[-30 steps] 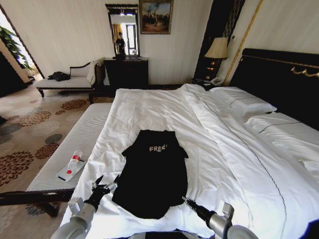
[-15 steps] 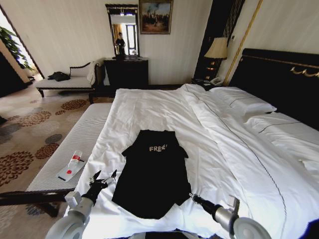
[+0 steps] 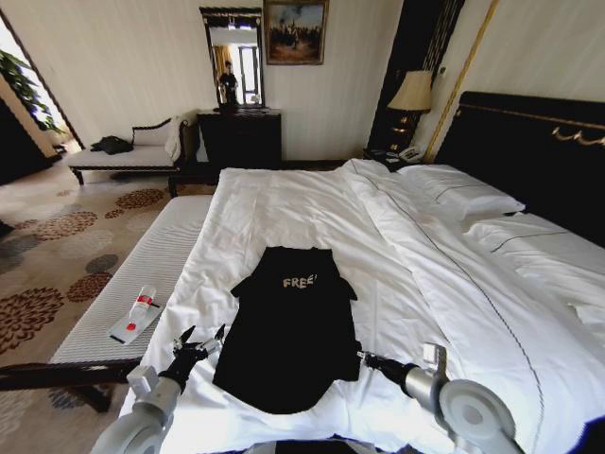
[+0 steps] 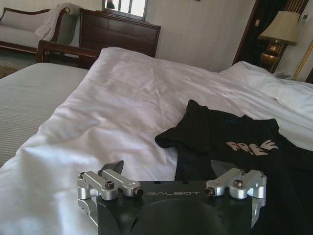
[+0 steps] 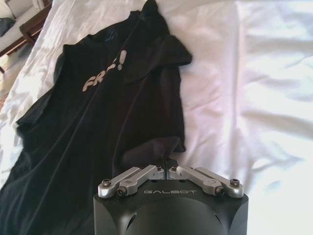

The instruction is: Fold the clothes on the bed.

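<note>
The clothes are one black T-shirt (image 3: 291,331) with white "FREE" lettering, lying flat on the white bed (image 3: 312,208) near its foot end. My left gripper (image 3: 200,340) is open just off the shirt's lower left edge. In the left wrist view its jaws (image 4: 167,169) stand wide apart above the duvet, with the T-shirt (image 4: 244,147) beside them. My right gripper (image 3: 363,357) is at the shirt's lower right corner. In the right wrist view this gripper (image 5: 166,162) is shut on the bunched hem of the T-shirt (image 5: 112,112).
A pale cushioned bench (image 3: 142,284) with a small bottle and card (image 3: 137,312) runs along the bed's left side. Pillows (image 3: 463,194) and the dark headboard (image 3: 539,161) are at the right. A dresser (image 3: 239,137) and chaise stand by the far wall.
My right gripper has moved forward along the shirt's right edge, and the hem corner there has bunched. The left gripper has crept slightly forward and stays open.
</note>
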Robot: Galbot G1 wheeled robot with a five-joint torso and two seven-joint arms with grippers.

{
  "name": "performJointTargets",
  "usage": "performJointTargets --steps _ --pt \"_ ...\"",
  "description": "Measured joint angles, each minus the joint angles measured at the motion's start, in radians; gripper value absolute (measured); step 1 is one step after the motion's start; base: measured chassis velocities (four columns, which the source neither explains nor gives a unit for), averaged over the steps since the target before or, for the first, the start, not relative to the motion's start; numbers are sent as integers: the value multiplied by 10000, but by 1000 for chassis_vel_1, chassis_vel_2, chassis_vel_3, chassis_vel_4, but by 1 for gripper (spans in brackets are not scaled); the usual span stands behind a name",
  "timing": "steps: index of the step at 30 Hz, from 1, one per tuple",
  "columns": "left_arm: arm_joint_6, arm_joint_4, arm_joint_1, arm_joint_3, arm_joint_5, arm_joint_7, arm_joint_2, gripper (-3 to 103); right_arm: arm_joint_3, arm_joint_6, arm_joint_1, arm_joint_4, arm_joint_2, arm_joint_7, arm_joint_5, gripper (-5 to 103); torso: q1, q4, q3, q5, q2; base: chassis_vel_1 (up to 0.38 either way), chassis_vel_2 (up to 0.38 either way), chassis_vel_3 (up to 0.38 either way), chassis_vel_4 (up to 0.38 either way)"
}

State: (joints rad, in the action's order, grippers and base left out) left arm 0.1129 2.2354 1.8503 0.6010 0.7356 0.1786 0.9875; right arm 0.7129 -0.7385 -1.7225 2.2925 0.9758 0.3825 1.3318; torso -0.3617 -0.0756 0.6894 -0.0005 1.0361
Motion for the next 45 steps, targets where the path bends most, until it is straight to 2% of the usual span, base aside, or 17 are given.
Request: performJointTargets --steps 10,18,25,30,31,34,45 --pt "20 99 62 -393 -392 85 70 100 -59 2 -133 -538 133 109 -523 0 0 -1 0 1 -1 0 0 0 0" --pt "-221 -123 946 -657 -1107 -281 345 100 -50 14 76 -1033 246 5 -575 0 1 2 -1 0 0 0 0 0 0" --pt "-377 -138 1446 -924 -1418 -526 370 100 28 18 272 -1228 270 134 -474 0 1 3 -1 0 0 0 0 0 0" --pt "-810 -310 2001 -1324 -1795 -662 -122 100 156 22 160 -1292 501 199 -530 0 1 -2 -1 -2 1 0 0 0 0" --pt "-1108 -405 2187 -1483 -1873 -661 -403 100 173 23 147 -1313 547 221 -543 0 1 -2 -1 -1 0 0 0 0 0" --pt "-1404 -673 2300 -1702 -2220 -739 -489 100 175 26 151 -1376 573 245 -550 0 0 2 -1 -2 0 0 0 0 0" --pt "-1662 -1051 1812 -2411 -2912 -769 -592 100 304 31 83 -1387 575 281 -533 0 1 0 -1 -2 1 0 0 0 0"
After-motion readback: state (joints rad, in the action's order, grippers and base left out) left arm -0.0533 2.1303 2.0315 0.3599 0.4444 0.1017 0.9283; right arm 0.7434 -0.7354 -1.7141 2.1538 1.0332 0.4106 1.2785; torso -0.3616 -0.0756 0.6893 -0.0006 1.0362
